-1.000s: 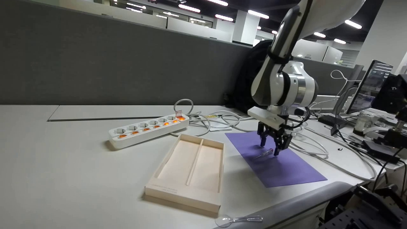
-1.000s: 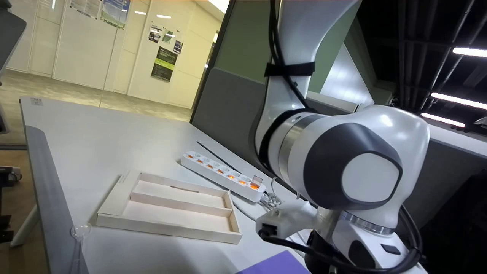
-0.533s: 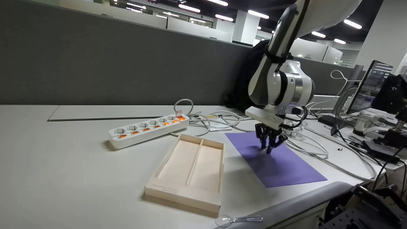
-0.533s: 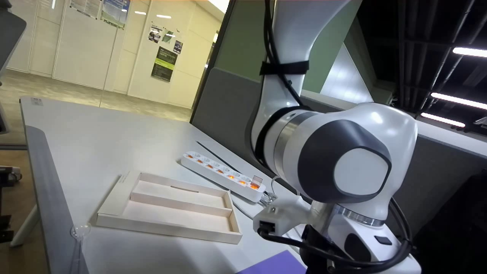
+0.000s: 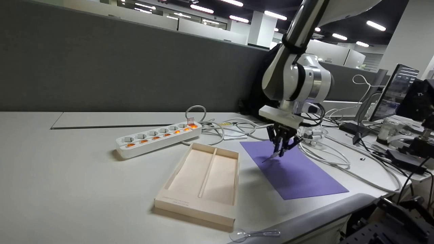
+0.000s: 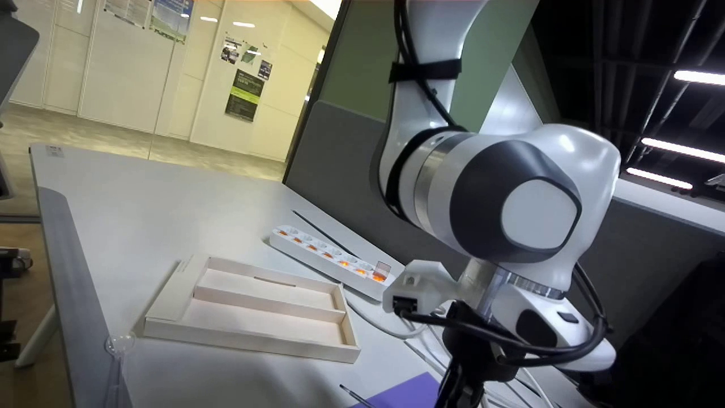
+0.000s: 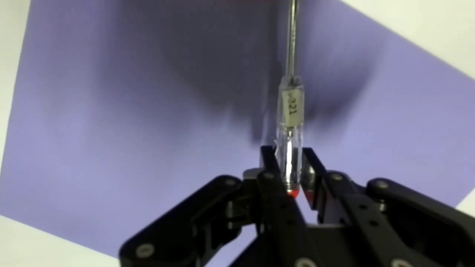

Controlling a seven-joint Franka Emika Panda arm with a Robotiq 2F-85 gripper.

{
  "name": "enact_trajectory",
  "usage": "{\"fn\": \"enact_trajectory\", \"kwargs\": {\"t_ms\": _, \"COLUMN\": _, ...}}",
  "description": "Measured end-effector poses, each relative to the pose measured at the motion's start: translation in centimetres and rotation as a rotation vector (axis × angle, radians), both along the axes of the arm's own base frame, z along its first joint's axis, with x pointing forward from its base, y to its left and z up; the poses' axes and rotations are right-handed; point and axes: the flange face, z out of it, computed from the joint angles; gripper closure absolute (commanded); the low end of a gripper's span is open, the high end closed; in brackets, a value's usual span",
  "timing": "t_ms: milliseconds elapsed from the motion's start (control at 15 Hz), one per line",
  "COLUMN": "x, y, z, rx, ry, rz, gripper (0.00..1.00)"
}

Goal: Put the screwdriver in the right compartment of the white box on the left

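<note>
Clamped slim, metal-shafted, clear-plastic-handled screwdriver (image 7: 291,100) near its red end in black jointed pincer (image 7: 288,154), above flat purple sheet (image 7: 122,163) | Looked light, stiff, slick | Seemed best held mid-handle

You are looking at one black two-fingered gripper (image 7: 288,157) and one slim, clear-handled screwdriver (image 7: 292,102). Before you, the white surface (image 5: 84,186) is carrying one shallow cream rectangular tray (image 5: 196,204) with two long troughs (image 5: 221,178), one flat rectangular purple sheet (image 5: 301,176), one clear plastic spoon (image 5: 262,233), and one long white power strip (image 5: 161,143) bearing six sockets (image 5: 164,130) and seven orange switches (image 5: 166,135).
</note>
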Motion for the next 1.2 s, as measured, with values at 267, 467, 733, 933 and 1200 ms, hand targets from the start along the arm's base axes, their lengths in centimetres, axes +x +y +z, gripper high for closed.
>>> {"fn": "enact_trajectory", "kwargs": {"t_ms": 267, "x": 1.7, "y": 2.6, "z": 4.1, "rx": 0.01, "ry": -0.034, "rz": 0.091, "gripper": 0.95}}
{"fn": "enact_trajectory", "kwargs": {"t_ms": 467, "x": 2.9, "y": 5.2, "z": 6.5, "rx": 0.014, "ry": -0.05, "rz": 0.162, "gripper": 0.95}}
{"fn": "enact_trajectory", "kwargs": {"t_ms": 733, "x": 5.1, "y": 9.6, "z": 7.0, "rx": 0.026, "ry": -0.049, "rz": 0.226, "gripper": 0.95}}
{"fn": "enact_trajectory", "kwargs": {"t_ms": 933, "x": 6.7, "y": 13.1, "z": 5.9, "rx": 0.025, "ry": -0.041, "rz": 0.255, "gripper": 0.95}}
{"fn": "enact_trajectory", "kwargs": {"t_ms": 1200, "x": 7.6, "y": 15.5, "z": 3.0, "rx": 0.019, "ry": 0.0, "rz": 0.269, "gripper": 0.95}}
